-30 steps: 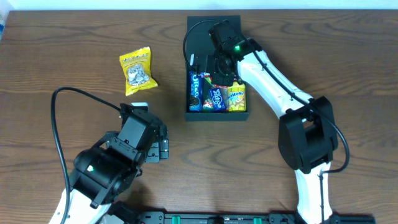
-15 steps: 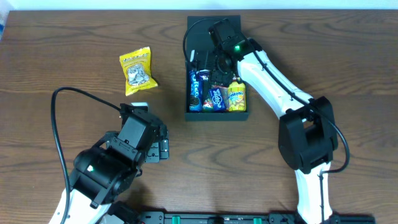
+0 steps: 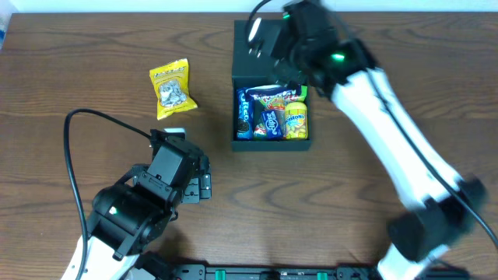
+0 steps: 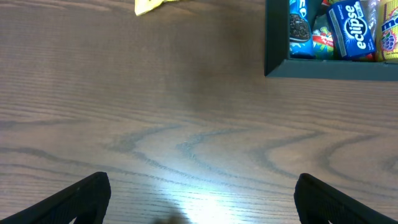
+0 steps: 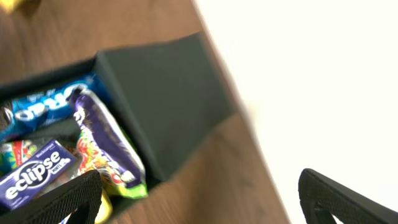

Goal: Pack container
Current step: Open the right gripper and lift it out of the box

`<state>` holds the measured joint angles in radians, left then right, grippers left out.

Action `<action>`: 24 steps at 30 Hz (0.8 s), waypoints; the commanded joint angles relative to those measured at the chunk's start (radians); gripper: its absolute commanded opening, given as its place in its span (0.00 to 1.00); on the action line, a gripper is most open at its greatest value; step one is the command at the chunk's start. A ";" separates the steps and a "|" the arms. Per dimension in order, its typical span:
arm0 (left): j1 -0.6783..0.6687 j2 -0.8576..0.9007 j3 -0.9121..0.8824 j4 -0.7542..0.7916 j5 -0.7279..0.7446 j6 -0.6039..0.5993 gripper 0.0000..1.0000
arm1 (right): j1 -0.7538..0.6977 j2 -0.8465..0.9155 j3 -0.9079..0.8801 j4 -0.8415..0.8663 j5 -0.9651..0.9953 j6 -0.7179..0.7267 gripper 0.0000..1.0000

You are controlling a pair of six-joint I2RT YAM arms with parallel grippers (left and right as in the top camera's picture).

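Observation:
The container (image 3: pixel 272 144), a dark square box, stands at the table's back centre with its flap lid (image 3: pixel 250 43) up. It holds a blue Oreo pack (image 3: pixel 243 113), an eclipse pack (image 3: pixel 270 123), a yellow packet (image 3: pixel 296 120) and a purple packet (image 5: pixel 102 134) lying across the back. My right gripper (image 5: pixel 199 202) is open and empty. It hangs above the lid (image 5: pixel 161 93) and the box's back edge, and its arm (image 3: pixel 373 85) is blurred in the overhead view. My left gripper (image 3: pixel 207 180) is open over bare wood at the front left, far from the box (image 4: pixel 329 67).
A yellow snack packet (image 3: pixel 171 89) lies on the table left of the container, and its edge (image 4: pixel 152 5) shows at the top of the left wrist view. The table's back edge runs just behind the lid. A black cable (image 3: pixel 74 155) loops by the left arm.
My right gripper opened, left the purple packet in the container and rose up and back over the lid. The left arm has not moved.

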<state>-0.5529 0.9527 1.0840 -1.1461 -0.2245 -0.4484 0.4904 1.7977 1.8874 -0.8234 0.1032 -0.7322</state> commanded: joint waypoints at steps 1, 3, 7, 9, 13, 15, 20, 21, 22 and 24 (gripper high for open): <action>0.003 -0.002 -0.002 -0.003 -0.018 -0.008 0.95 | -0.007 -0.088 0.001 -0.050 0.064 0.074 0.99; 0.003 -0.002 -0.002 -0.003 -0.018 -0.008 0.95 | -0.017 -0.147 -0.031 -0.088 0.069 0.089 0.99; 0.003 -0.002 -0.002 -0.003 -0.018 -0.008 0.95 | -0.059 -0.322 -0.211 -0.097 0.077 0.229 0.99; 0.003 -0.002 -0.002 -0.003 -0.018 -0.008 0.95 | -0.076 -0.408 -0.311 -0.050 0.081 0.286 0.99; 0.003 -0.002 -0.002 -0.003 -0.018 -0.008 0.95 | -0.119 -0.584 -0.512 -0.006 0.080 0.476 0.99; 0.003 -0.002 -0.002 -0.003 -0.018 -0.008 0.96 | -0.138 -0.655 -0.596 -0.006 0.069 0.546 0.99; 0.003 -0.002 -0.002 -0.003 -0.018 -0.008 0.95 | -0.157 -0.781 -0.764 -0.033 -0.066 0.552 0.99; 0.003 -0.002 -0.002 -0.003 -0.018 -0.008 0.95 | -0.157 -0.794 -0.788 -0.044 -0.066 0.552 0.99; 0.003 -0.002 -0.002 -0.003 -0.018 -0.008 0.95 | -0.157 -0.798 -0.798 -0.056 -0.066 0.554 0.99; 0.003 -0.002 -0.002 -0.003 -0.018 -0.008 0.95 | -0.157 -0.797 -0.804 -0.087 -0.066 0.572 0.99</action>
<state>-0.5529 0.9527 1.0840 -1.1465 -0.2245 -0.4484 0.3405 1.0031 1.1015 -0.8936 0.0765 -0.2142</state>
